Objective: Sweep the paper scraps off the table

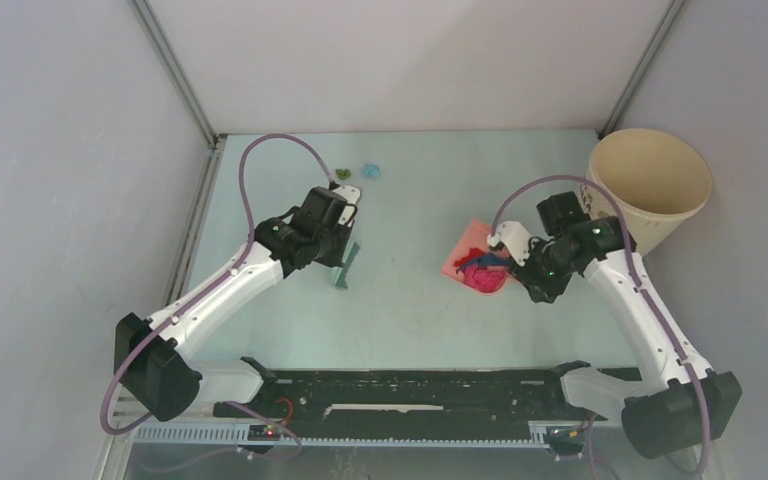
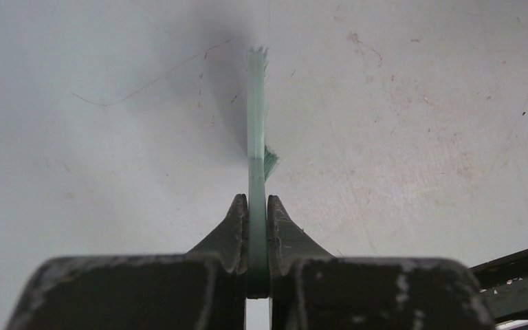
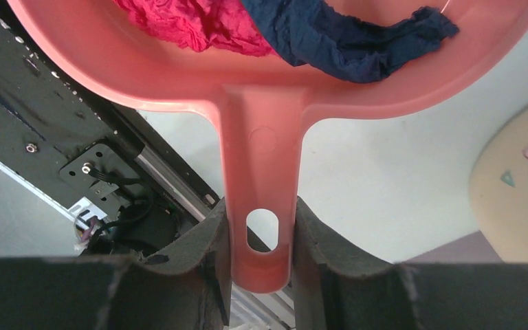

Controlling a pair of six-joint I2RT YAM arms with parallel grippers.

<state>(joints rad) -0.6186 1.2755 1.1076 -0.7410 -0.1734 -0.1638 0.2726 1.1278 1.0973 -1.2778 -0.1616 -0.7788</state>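
Note:
My left gripper [image 1: 345, 243] is shut on the teal-green hand brush [image 1: 345, 268], seen edge-on in the left wrist view [image 2: 256, 137], over the pale green table [image 1: 400, 310]. My right gripper [image 1: 520, 268] is shut on the handle of the salmon-pink dustpan [image 1: 467, 245], also in the right wrist view [image 3: 261, 158]. Magenta [image 3: 192, 24] and dark blue [image 3: 344, 34] paper scraps lie in the pan, which looks lifted off the table. A green scrap [image 1: 342, 174] and a light blue scrap [image 1: 370, 169] lie on the table beyond the left gripper.
A beige bucket [image 1: 650, 185] stands at the table's right back corner, next to the right arm; it also shows in the right wrist view [image 3: 515, 185]. Grey walls enclose the table on three sides. A black rail [image 1: 410, 385] runs along the near edge.

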